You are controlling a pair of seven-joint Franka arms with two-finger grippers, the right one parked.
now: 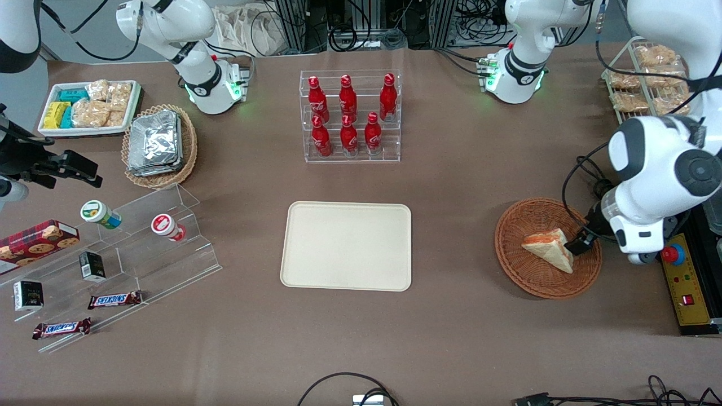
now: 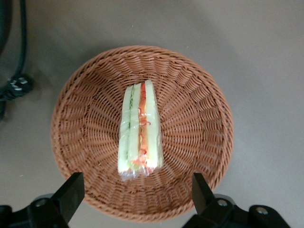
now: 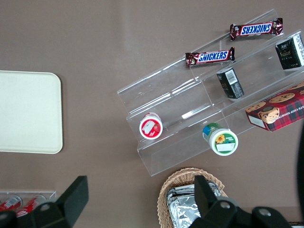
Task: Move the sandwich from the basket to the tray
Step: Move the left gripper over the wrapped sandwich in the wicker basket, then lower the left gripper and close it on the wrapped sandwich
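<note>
The sandwich (image 1: 550, 248), a white-bread wedge with orange-red and green filling, lies in the round reddish-brown wicker basket (image 1: 530, 277) toward the working arm's end of the table. In the left wrist view the sandwich (image 2: 140, 130) lies edge-up in the middle of the basket (image 2: 199, 118). My gripper (image 1: 581, 243) hangs above the basket at the sandwich's corner, open and empty; its black fingers (image 2: 71, 190) stand wide apart, clear of the sandwich. The cream-beige tray (image 1: 347, 245) lies bare in the middle of the table.
A clear rack of red bottles (image 1: 350, 115) stands farther from the camera than the tray. A yellow control box (image 1: 685, 287) and black cables (image 1: 575, 180) lie beside the basket. A clear stepped stand with snacks (image 1: 107, 265) and a tan basket of foil packets (image 1: 159, 145) lie toward the parked arm's end.
</note>
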